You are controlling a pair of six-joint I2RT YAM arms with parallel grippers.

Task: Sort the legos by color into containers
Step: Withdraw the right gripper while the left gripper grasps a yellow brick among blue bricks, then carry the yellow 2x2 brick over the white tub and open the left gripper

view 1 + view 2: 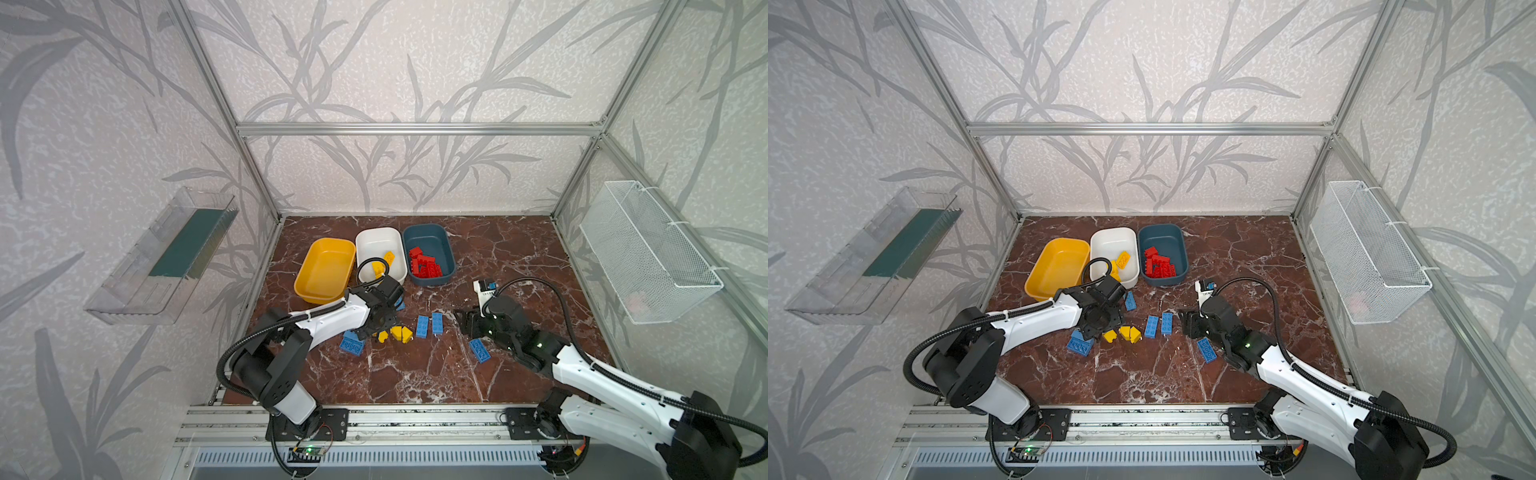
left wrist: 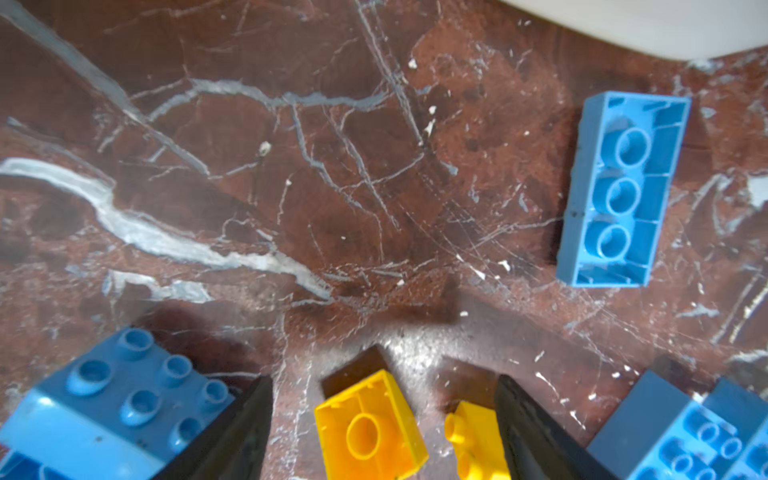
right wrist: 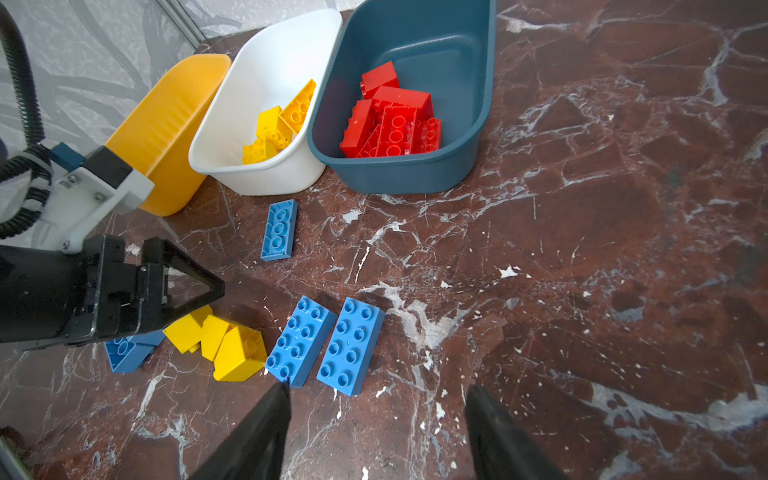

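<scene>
Three containers (image 1: 1113,239) stand on the table (image 1: 415,374): yellow tub (image 1: 305,266) empty, white tub (image 1: 376,241) holding yellow legos (image 3: 286,120), teal tub (image 1: 428,239) holding red legos (image 3: 395,120). Left gripper (image 2: 383,386) fingers stand apart, straddling a yellow brick (image 2: 370,424). Right gripper (image 3: 378,388) fingers are apart, empty, near loose blue bricks (image 3: 351,345).

Top views: my camera head sits high over near edge, tilted down toward far wall, well back; both top views give me whole table (image 1: 415,374), near-identical.
Left wrist view: very near table, aimed steeply down past left gripper (image 2: 384,378), facing far side.
Right wrist view: higher, behind right gripper (image 3: 378,386), facing far-left.
Wrist views share upturned blue brick (image 3: 279,229) and white tub (image 3: 266,62); I find both in top views too.
</scene>
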